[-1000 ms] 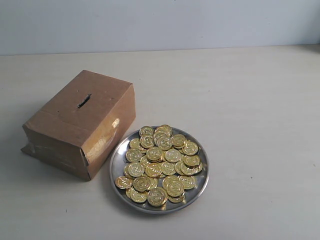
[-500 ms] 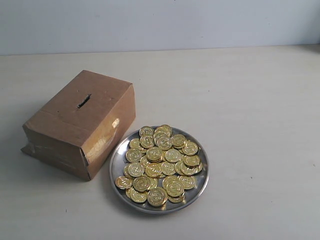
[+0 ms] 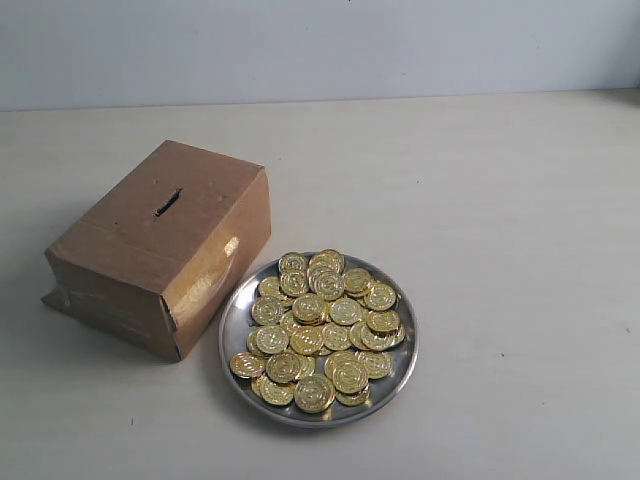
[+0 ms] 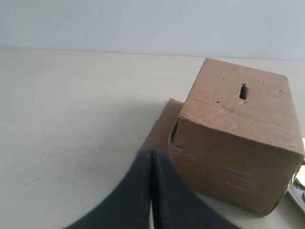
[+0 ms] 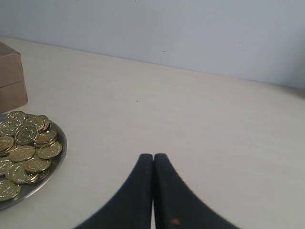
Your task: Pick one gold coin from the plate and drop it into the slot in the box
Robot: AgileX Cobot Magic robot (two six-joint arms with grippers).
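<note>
A round silver plate [image 3: 235, 322] sits near the front of the table, heaped with several gold coins [image 3: 320, 325]. To its left stands the brown cardboard box [image 3: 160, 245], and a short dark slot [image 3: 167, 203] cuts through its top. Neither arm shows in the exterior view. In the left wrist view my left gripper [image 4: 152, 153] is shut with nothing between its fingers, high beside the box [image 4: 238, 138], whose slot [image 4: 243, 90] faces up. My right gripper [image 5: 153, 156] is shut and empty over bare table, apart from the plate [image 5: 59, 155] and its coins [image 5: 26, 148].
The table is a pale cream surface [image 3: 500, 220] with a light wall behind it. A loose cardboard flap [image 4: 159, 131] lies flat at the box's foot near my left gripper. The box corner [image 5: 10, 76] shows beyond the plate in the right wrist view.
</note>
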